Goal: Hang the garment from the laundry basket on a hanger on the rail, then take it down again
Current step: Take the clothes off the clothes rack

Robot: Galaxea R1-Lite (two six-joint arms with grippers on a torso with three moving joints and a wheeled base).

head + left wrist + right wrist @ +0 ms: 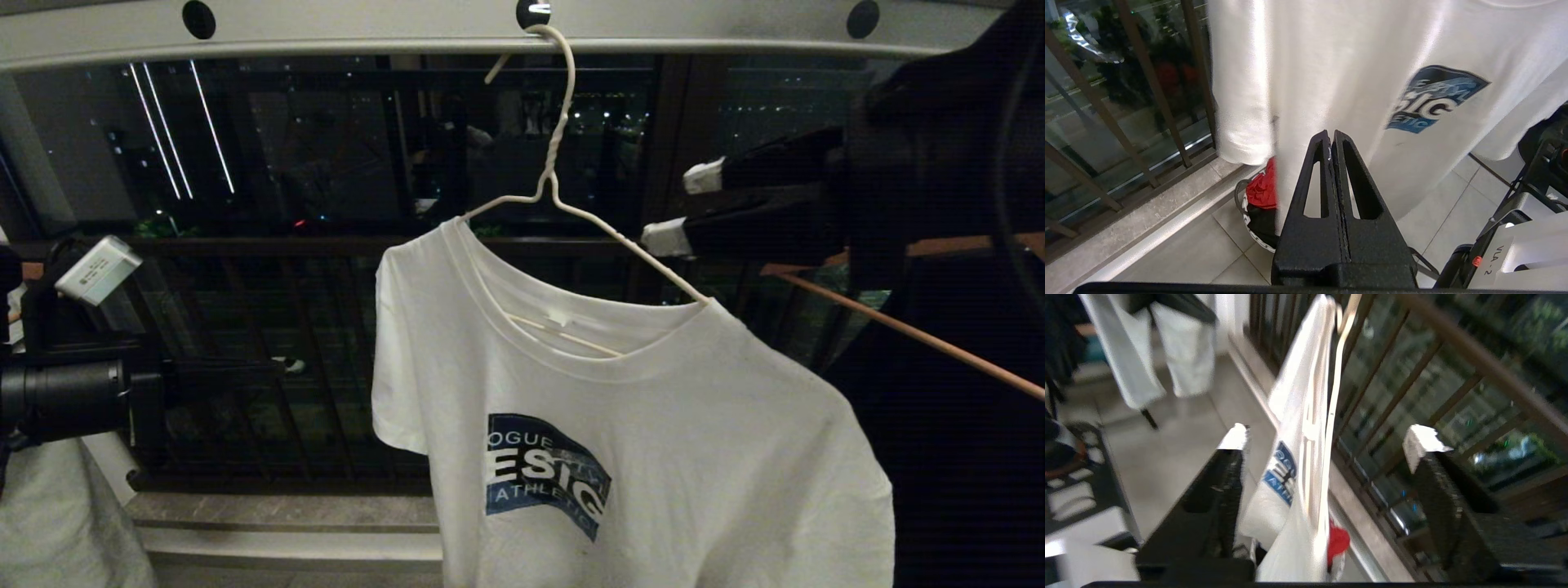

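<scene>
The garment (653, 457), a white T-shirt with a blue chest graphic, hangs on the white wire hanger (555, 147). The hanger's hook sits in a hole of the pale grey rail (367, 28). My right gripper (684, 206) is open beside the hanger's right shoulder, its white-tipped fingers (702, 175) level and holding nothing. In the right wrist view the hanger wire (1337, 375) and shirt (1298, 416) hang in line with the gap of the gripper (1329, 439). My left gripper (1331, 134) is shut and empty, to the left of the shirt (1351, 61). The laundry basket (1261, 245) stands on the floor below.
A large black garment (939, 425) on a brown wooden hanger (898, 327) hangs close on the right. The dark balustrade (286, 327) runs behind, above a stone sill (286, 514). A pale garment (49, 523) hangs at the left. Red cloth (1259, 190) lies in the basket.
</scene>
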